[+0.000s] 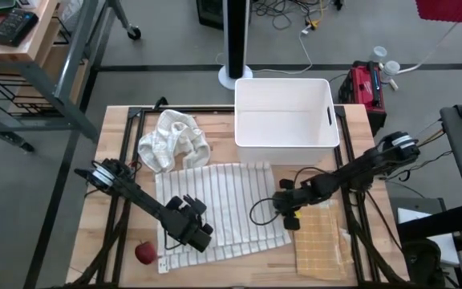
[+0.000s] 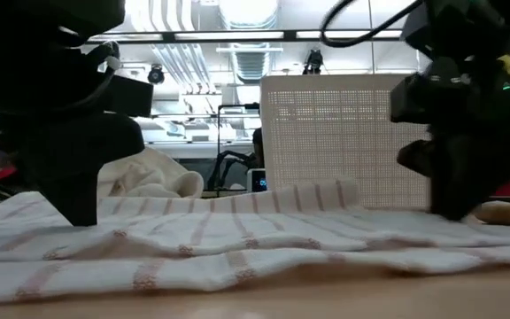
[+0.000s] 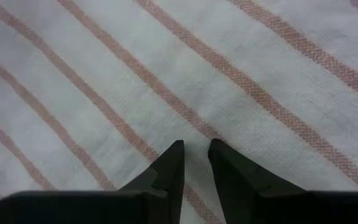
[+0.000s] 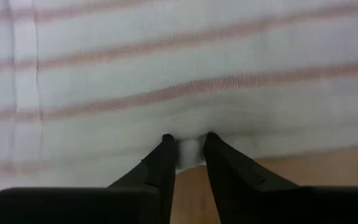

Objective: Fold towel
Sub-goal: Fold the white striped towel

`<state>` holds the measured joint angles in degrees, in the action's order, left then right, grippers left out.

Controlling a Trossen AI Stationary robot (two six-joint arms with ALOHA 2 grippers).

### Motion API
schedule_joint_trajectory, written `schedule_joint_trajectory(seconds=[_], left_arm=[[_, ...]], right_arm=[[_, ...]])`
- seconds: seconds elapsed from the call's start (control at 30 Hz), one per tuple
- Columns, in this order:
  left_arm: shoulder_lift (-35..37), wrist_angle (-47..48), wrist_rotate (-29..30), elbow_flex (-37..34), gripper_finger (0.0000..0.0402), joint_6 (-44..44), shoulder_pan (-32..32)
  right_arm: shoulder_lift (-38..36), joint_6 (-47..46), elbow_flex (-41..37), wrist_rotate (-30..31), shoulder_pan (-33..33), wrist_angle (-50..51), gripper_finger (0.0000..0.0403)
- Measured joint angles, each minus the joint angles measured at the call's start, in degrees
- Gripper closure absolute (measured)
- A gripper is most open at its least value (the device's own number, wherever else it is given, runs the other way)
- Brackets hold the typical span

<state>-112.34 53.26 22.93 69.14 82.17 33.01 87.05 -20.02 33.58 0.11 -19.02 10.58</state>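
A white towel with thin reddish stripes [image 1: 231,197] lies spread flat on the wooden table, slightly rumpled in the low view [image 2: 237,244]. My left gripper [image 1: 192,229] stands on the towel's near left part, fingers almost together [image 3: 195,149]. My right gripper [image 1: 289,213] is at the towel's right edge, part open, not yet closed on it [image 4: 190,144]. In the low view the left gripper [image 2: 78,213] and right gripper [image 2: 454,208] both reach down to the cloth. My left gripper comes from above, pointing down, onto the towel's flat upper layer [image 3: 197,127], well inside its edges. A narrow strip of cloth shows between the near-shut fingertips [image 3: 173,155]. The towel around them lies flat on the table. My right gripper has its two part-open fingertips at the towel's right edge [image 4: 190,154], not yet pinching it [image 4: 163,152], slanting down from the table's right side. A small white tuck of cloth sits between them. The rest of the towel lies on the table; bare wood [image 4: 291,180] shows beside the edge.
A white bin [image 1: 283,120] stands at the far side, behind the towel. A crumpled white cloth [image 1: 171,140] lies far left. A yellow checked cloth [image 1: 323,241] lies near right, beside my right gripper. A red round object [image 1: 144,253] sits near the towel's near left corner.
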Motion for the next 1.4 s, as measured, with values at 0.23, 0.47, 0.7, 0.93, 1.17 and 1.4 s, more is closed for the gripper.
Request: schedule_joint_trajectory(seconds=[0.23,0.47,0.7,0.93,1.17,1.4], left_arm=[[-0.24,0.23,2.01,1.28,0.0326,-0.02,-0.04],[-0.27,1.72,1.50,4.94,0.0325,-6.67,0.98],[-0.19,5.51,-3.17,12.37,0.0322,-15.08,6.14],[-0.12,10.92,-5.76,14.50,0.0327,-10.17,13.94],[-0.12,10.75,-5.50,11.68,0.0328,-9.62,17.20],[-0.12,3.72,-5.52,6.73,0.0329,-7.86,17.25]], right_arm=[[-8.68,-5.04,-0.60,-2.92,-1.30,14.42,0.0347],[-16.10,-5.64,-0.59,-5.09,-3.77,14.30,0.0346],[-17.23,1.30,-0.57,-4.76,-7.76,7.12,0.0334],[-9.31,3.55,0.62,-2.57,-12.55,-2.86,0.0292],[1.84,7.14,8.11,-1.53,-13.88,0.64,0.0243],[11.22,5.07,15.36,-0.91,-14.10,8.21,0.0237]])
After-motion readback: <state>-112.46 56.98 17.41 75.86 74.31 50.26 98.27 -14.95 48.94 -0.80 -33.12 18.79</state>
